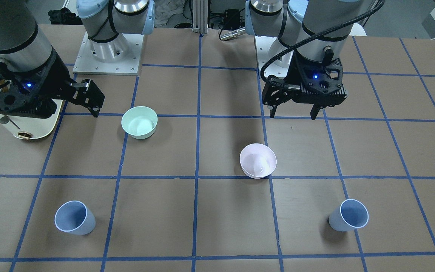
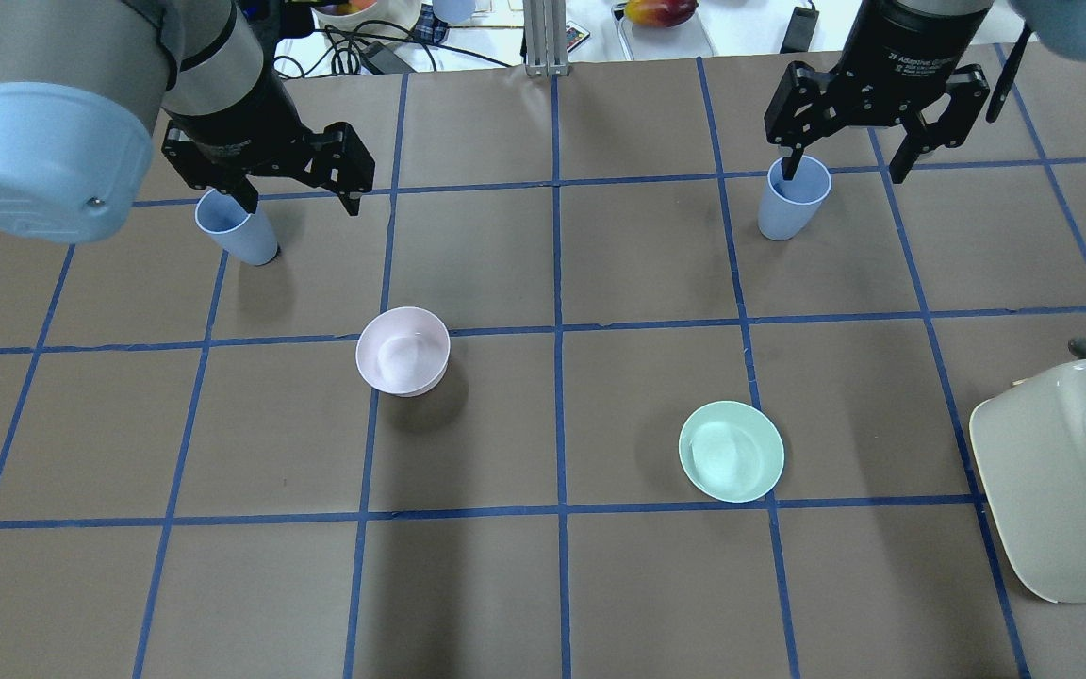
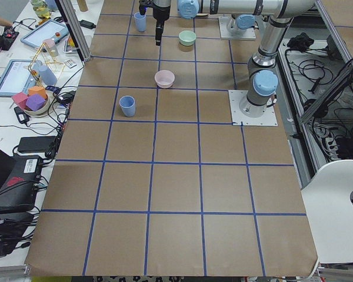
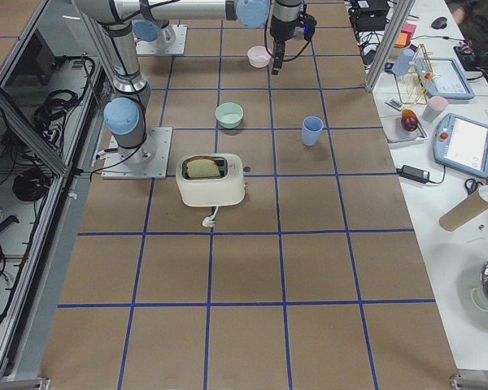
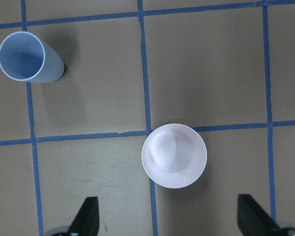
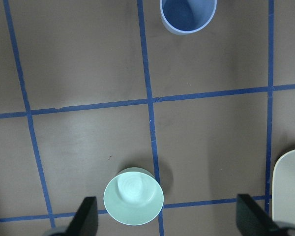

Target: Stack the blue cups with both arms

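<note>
1. step in hand, as i judge it: the opening approach. neither cup is held and nothing is stacked.
2. the left gripper (image 2: 300, 203) hangs high over the table (image 2: 562, 585), its fingers spread wide with nothing between them. the right gripper (image 2: 847, 172) is the same, spread and bare.
3. the left cup (image 2: 237, 231) stands upright near the edge opposite the robot, on the left arm's side. the right cup (image 2: 793, 198) stands upright near that same edge on the right arm's side. they are well apart, and both are far from any corner.
4. each wrist view shows its cup ahead of the fingertips, not between them. the overlap seen from overhead is only line of sight.
5. next move, likely: each arm reaches toward the far edge and drops until its fingers straddle a cup wall, then closes. one cup must then be carried across and lowered straight into the other.
6. the pink bowl (image 2: 403, 351) and the green bowl (image 2: 731, 451) sit mid-table, nearer the robot than the cups, and are best passed over.
7. surface: brown paper under a blue tape grid. a cream toaster (image 2: 1061, 471) with a slice in its slot sits toward the robot's edge, on the right.
8. room: a white bench (image 4: 447, 244) with tablets and cables runs beyond the far edge. a white chair (image 3: 341, 188) stands behind the robot's edge.
</note>
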Robot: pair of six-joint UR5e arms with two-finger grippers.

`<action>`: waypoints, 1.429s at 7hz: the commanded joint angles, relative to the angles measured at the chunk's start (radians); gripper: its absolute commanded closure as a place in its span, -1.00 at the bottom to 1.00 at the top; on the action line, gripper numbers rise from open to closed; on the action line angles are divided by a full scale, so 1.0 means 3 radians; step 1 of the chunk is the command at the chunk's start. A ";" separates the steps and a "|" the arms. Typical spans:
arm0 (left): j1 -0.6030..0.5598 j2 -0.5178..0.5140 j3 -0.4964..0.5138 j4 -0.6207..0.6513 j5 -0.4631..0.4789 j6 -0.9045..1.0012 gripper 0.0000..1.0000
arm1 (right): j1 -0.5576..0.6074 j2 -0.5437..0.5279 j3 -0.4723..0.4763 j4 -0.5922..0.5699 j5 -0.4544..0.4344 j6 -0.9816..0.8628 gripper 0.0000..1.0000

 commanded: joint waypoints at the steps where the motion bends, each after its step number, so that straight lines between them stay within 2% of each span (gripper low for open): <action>1: 0.0003 0.0002 -0.0001 -0.0009 -0.0004 0.0007 -1.00 | -0.0006 0.0000 -0.0005 -0.0005 0.0000 0.0000 -1.00; 3: 0.0024 0.0008 0.0040 -0.0105 -0.0182 0.0007 -1.00 | -0.0006 0.0000 0.0000 -0.0005 0.0000 0.0000 -1.00; 7: 0.0044 -0.0038 0.0092 -0.0157 -0.0163 0.0007 -1.00 | -0.0011 0.0000 -0.0005 -0.0020 0.0000 -0.0005 -1.00; 9: 0.0303 -0.0338 0.0097 0.0061 -0.0168 0.0199 -1.00 | -0.0016 0.0005 0.0000 -0.0010 -0.0006 0.0000 -1.00; 10: 0.0512 -0.0583 0.0097 0.0321 -0.0173 0.0677 -1.00 | -0.0021 0.0005 -0.0005 -0.0020 -0.0006 0.0000 -1.00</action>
